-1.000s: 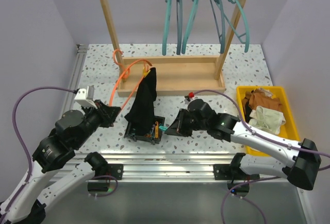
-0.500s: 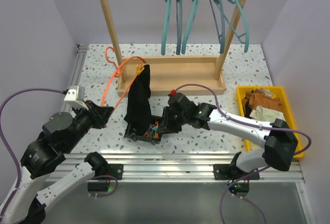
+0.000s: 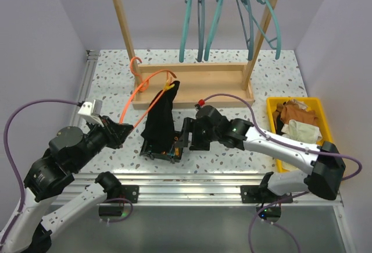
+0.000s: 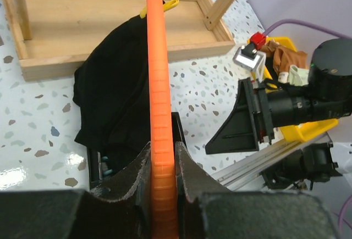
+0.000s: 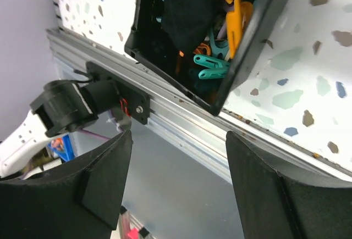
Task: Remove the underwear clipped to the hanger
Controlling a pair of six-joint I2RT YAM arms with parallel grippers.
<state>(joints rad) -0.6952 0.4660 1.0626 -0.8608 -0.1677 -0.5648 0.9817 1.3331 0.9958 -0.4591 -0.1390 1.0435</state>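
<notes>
black underwear [image 3: 160,118] hangs off the orange hanger [image 3: 145,93], pinned at the top by a yellow clip [image 3: 170,83]. Only that one clip shows on it, and the cloth is bunched there, so can't tell how much the clip bites. Lower end drops into the black clip tray [image 5: 252,40] on the counter [image 3: 221,161], hem hidden inside. Right wrist view: cloth lies over loose pegs [image 5: 212,67] in yellow, teal and orange; the tray's far side is cut off by the frame.

cream-white brief [image 3: 303,132] is well apart from that, in the yellow bin [image 3: 330,139] at the right, against the brown clothes [image 3: 295,113]. Its edges are hard to make out in the pile.

left fingers [image 4: 137,174] are pressed on either side of the hanger's end corner, pinching it. Hanger is tilted, hook end up by the left post of the wooden rack [image 3: 125,32].

right fingers [image 5: 104,187] are spread wide with nothing between them, just right of the tray. In the top view they're dark against the dark tray, so contact can't be told.
</notes>
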